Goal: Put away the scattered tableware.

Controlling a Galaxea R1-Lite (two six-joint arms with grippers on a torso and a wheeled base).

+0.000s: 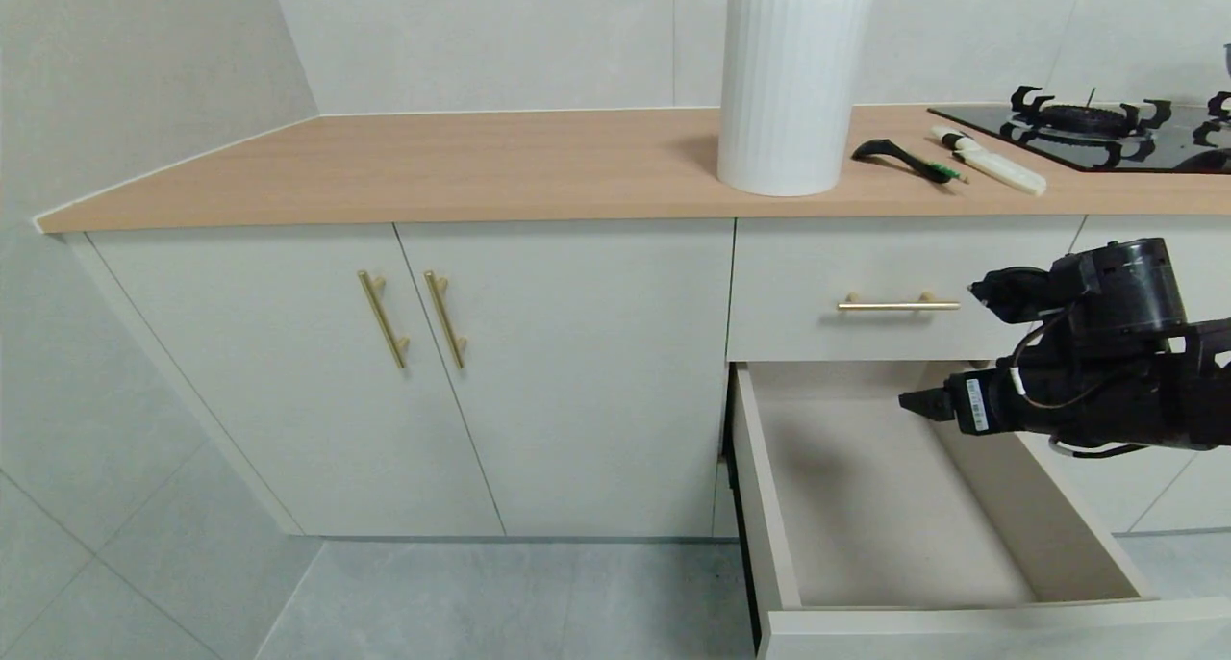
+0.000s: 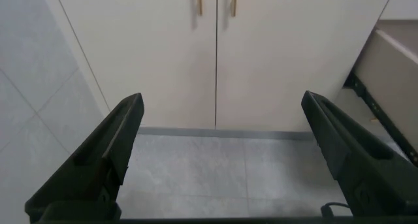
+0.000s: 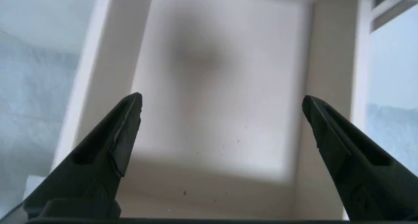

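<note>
The left claw (image 2: 222, 96) is held spread over the floor (image 2: 196, 165), the right claw (image 3: 221, 100) is held spread and empty over the open drawer (image 1: 765, 506), and farther back a black tool (image 1: 899, 158) and a white tool (image 1: 995, 167) are seen lying on the tabletop (image 1: 433, 165) beside a tall white pot (image 1: 791, 88).

Wooden countertop (image 1: 462, 165) carries a white ribbed cylinder (image 1: 793, 88), a black-handled utensil (image 1: 907, 160), a white utensil (image 1: 1000, 170) beside it, and a black gas hob (image 1: 1087, 148) at the right end.
</note>
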